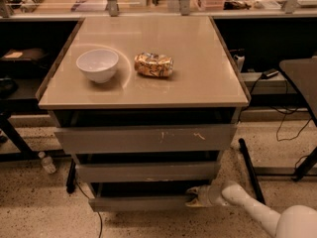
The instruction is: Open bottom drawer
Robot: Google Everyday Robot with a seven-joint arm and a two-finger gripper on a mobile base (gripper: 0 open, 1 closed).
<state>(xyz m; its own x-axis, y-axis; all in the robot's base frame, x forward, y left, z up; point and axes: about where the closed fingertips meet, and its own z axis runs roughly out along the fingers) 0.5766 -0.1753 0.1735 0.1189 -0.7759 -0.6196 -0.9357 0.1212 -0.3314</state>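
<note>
The bottom drawer (141, 203) is the narrowest grey front, lowest in the cabinet under the tan table top (198, 83). A dark gap shows above its front. My gripper (192, 198) reaches in from the lower right on a white arm (257, 214) and sits at the right end of the drawer's top edge, touching it. Above it are the mid-width drawer (146, 171) and the widest drawer with pale scratches (143, 139).
A white bowl (97, 65) and a crumpled snack bag (154, 65) lie on the table top. A small plastic bottle (47, 162) stands on the floor at the left. A black table leg (250, 170) and cables run along the right side.
</note>
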